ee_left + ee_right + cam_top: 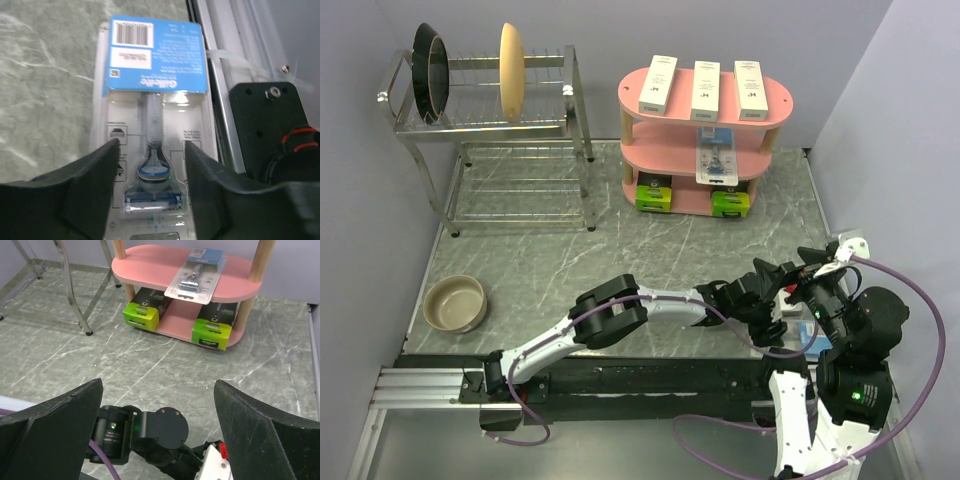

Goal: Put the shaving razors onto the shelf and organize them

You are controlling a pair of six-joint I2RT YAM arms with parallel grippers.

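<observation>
A clear blister-pack razor with a blue card (155,90) lies flat on the table by its right edge; in the top view only a blue corner of it (810,330) shows. My left gripper (151,160) hangs just over its lower end, open, one finger (100,175) on each side of the razor-head bubble. The pink shelf (775,100) holds three white boxes (706,90) on top. A second blister pack (197,272) lies on the middle board, and two black-and-lime boxes (141,314) (214,329) stand on the bottom. My right gripper (157,384) is wide open and empty above the left wrist.
A metal dish rack (490,130) with dark pans and a tan plate stands at the back left. A tan bowl (454,303) sits near the front left. A metal rail (235,100) and the right arm's black base (270,130) lie close to the pack's right side.
</observation>
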